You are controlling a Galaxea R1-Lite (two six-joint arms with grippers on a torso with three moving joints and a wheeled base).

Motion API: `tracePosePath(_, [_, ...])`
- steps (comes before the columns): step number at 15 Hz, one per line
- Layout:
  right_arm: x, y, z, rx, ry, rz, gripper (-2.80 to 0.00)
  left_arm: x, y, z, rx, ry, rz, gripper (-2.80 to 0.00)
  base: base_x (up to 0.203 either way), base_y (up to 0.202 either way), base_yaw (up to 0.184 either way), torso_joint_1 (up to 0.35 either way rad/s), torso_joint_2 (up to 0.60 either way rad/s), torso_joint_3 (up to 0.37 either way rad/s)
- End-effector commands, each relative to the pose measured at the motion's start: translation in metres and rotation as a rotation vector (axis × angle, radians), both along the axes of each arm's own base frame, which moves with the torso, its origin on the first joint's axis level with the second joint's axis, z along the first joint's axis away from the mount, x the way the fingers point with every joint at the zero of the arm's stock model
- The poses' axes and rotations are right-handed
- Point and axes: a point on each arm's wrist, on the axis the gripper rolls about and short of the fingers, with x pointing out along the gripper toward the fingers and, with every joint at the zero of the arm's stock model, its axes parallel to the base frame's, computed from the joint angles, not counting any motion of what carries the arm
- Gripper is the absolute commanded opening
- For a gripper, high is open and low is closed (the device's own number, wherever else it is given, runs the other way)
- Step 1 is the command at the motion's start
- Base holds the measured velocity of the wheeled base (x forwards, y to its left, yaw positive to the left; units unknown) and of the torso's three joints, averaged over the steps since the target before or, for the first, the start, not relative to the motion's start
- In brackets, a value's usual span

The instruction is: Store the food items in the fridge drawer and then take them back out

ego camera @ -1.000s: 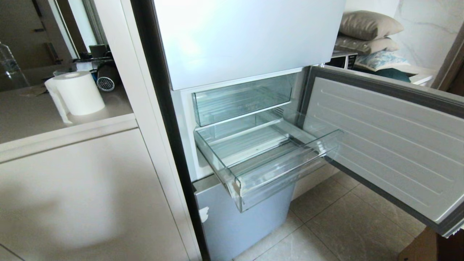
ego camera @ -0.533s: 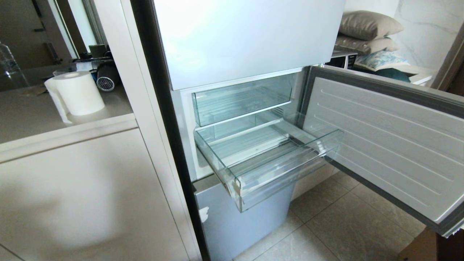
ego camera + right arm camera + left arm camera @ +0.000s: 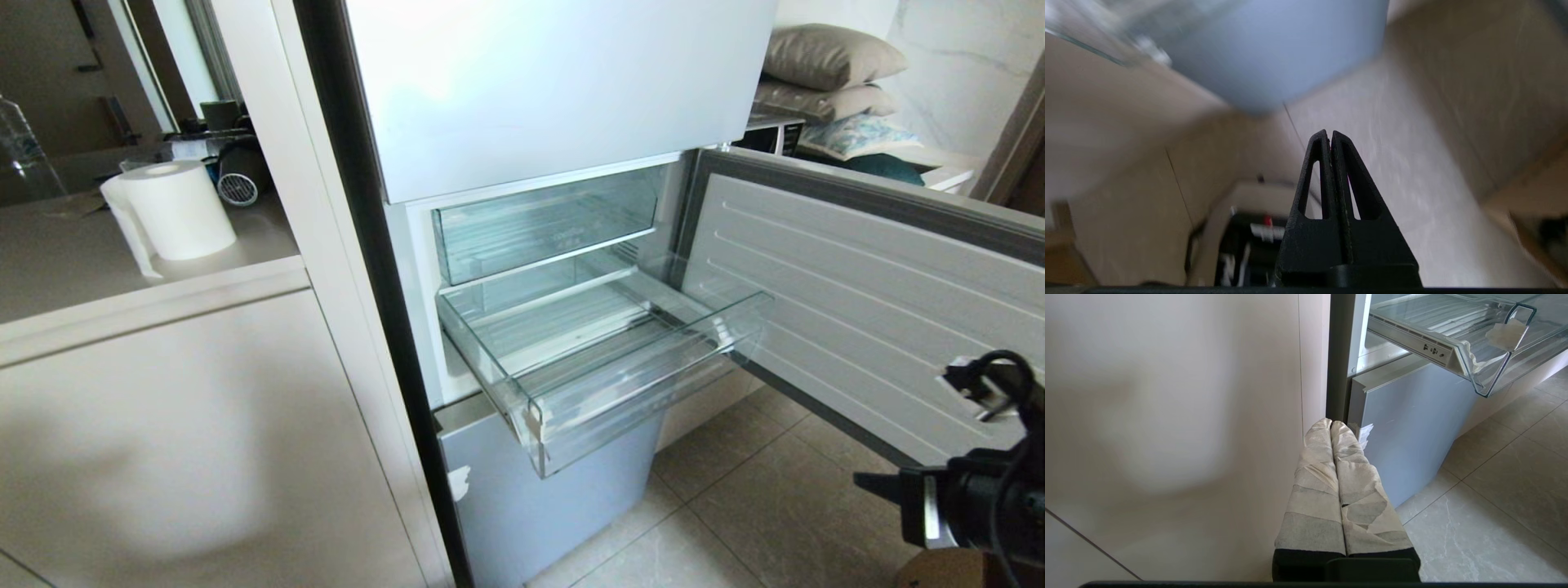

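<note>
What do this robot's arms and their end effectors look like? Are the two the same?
No. The left end effector has two long fingers wrapped in pale, torn tape over a black base. The right end effector is bare black, with tapering fingers with cut-out slots. The right arm is black, with a looping black cable and a silver band.

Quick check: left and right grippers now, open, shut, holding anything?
Left gripper: shut, empty, low beside the fridge.
Right gripper: shut, empty, above the floor tiles.

left gripper (image 3: pixel 1331 424): fingers (image 3: pixel 1314 490) wearing pale, wrinkled tape wrap over black base. right gripper (image 3: pixel 1329 132): matte black triangular fingers (image 3: pixel 1349 192) showing cutout slots; black cable looping behind wrist.
</note>
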Motion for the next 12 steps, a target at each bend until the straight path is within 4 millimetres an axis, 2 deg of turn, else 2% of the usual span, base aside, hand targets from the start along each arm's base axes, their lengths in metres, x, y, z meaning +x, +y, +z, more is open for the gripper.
tracePosePath(1, [0.049,0.014,-0.041,-0.052,0.186,0.007,-2.80,0.000,0.000,0.000,0.000,0.000,0.001,-2.80,0.000,0.000,0.000,0.000,0.00,0.000])
tracePosePath(7, [0.137,0.040,-0.099,-0.057,0.165,0.016,-2.80,0.000,0.000,0.000,0.000,0.000,0.001,-2.80,0.000,0.000,0.000,0.000,0.00,0.000])
tracePosePath(9, [0.170,0.049,-0.111,-0.044,0.110,0.018,-2.80,0.000,0.000,0.000,0.000,0.000,0.001,-2.80,0.000,0.000,0.000,0.000,0.00,0.000])
tracePosePath(12, [0.219,0.068,-0.119,-0.018,0.019,0.021,-2.80,0.000,0.000,0.000,0.000,0.000,0.001,-2.80,0.000,0.000,0.000,0.000,0.00,0.000])
